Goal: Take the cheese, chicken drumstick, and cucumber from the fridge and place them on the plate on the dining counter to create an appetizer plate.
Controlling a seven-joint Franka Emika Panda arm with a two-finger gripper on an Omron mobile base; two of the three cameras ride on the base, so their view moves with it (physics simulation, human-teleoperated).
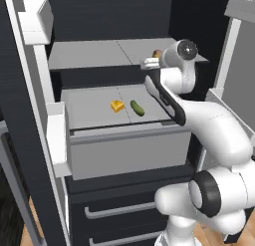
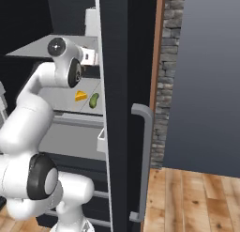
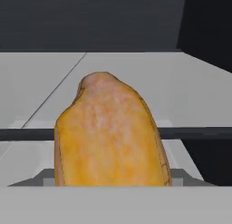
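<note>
Nearest, at the foot of the open fridge (image 1: 30, 155): dark drawer fronts (image 1: 119, 225) with grey bar handles. Above those, a pulled-out light grey drawer (image 1: 129, 150), topped by a grey shelf (image 1: 89, 108).

On that lower shelf, side by side and just apart: the cheese (image 1: 117, 106), a small yellow-orange wedge, to the left; the cucumber (image 1: 137, 107), short and dark green, lying at a slant to the right. Seen again in the right base view past the edge of the fridge door (image 2: 124, 109): cheese (image 2: 81, 95) and cucumber (image 2: 93, 100).

Higher and further in, on the upper shelf (image 1: 89, 53): the claw (image 1: 151, 62), reached in level over the shelf's front right part. Right at its tip, the chicken drumstick (image 1: 156, 54), golden-brown, held in the claw, clear of the shelf. Up close in the hand view, the chicken drumstick (image 3: 111, 137) directly ahead, broad and orange, narrowing away from the camera. The claw has closed on the drumstick.

Furthest back: the dark rear wall (image 1: 109, 16) of the fridge.
</note>
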